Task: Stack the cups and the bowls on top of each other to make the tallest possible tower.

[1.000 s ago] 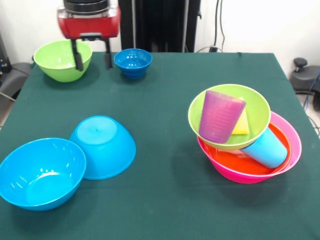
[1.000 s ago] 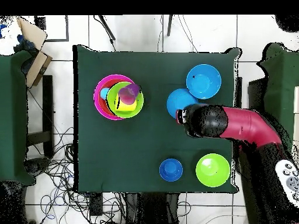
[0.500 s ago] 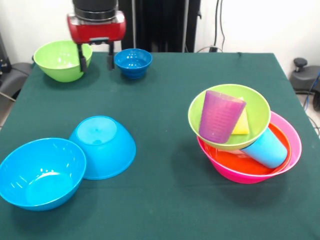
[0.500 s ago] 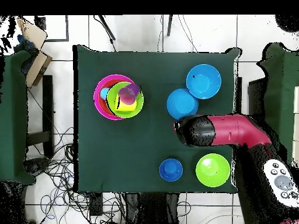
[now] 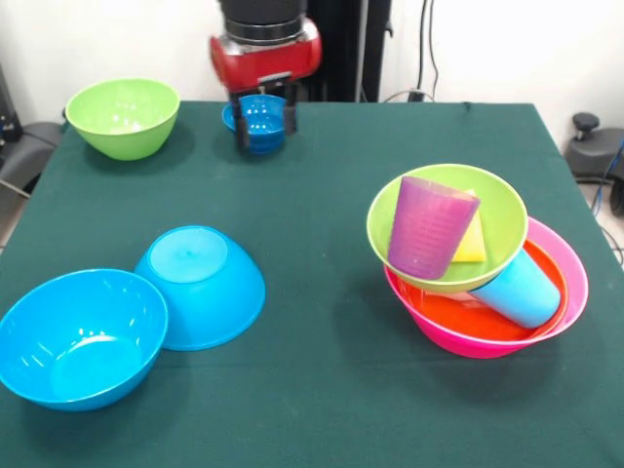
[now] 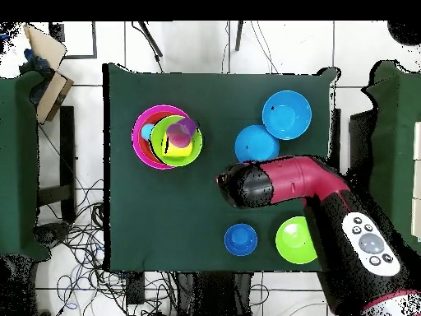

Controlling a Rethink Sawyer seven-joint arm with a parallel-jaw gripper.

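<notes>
The tower stands at the right: a large pink bowl point(image 5: 573, 265) holds an orange bowl point(image 5: 450, 317) and a tilted light blue cup point(image 5: 522, 288). A lime green bowl point(image 5: 499, 207) rests on them, with a leaning purple cup point(image 5: 429, 226) and a yellow object point(image 5: 473, 242) inside. My gripper point(image 5: 266, 135) hangs open and holds nothing. In the front view its fingers frame the small dark-blue bowl point(image 5: 259, 119). From overhead the gripper's head point(image 6: 247, 185) lies apart from that bowl point(image 6: 240, 239), toward the table's middle.
A second lime green bowl point(image 5: 122, 117) sits at the far left. Two bright blue bowls lie at the near left, one upright point(image 5: 78, 336) and one upside down point(image 5: 200, 283), touching each other. The table's front edge runs just below them.
The gripper has swung from beside the far-left lime green bowl to the right in the front view, and now lines up with the small dark-blue bowl. No bowl or cup has moved.
</notes>
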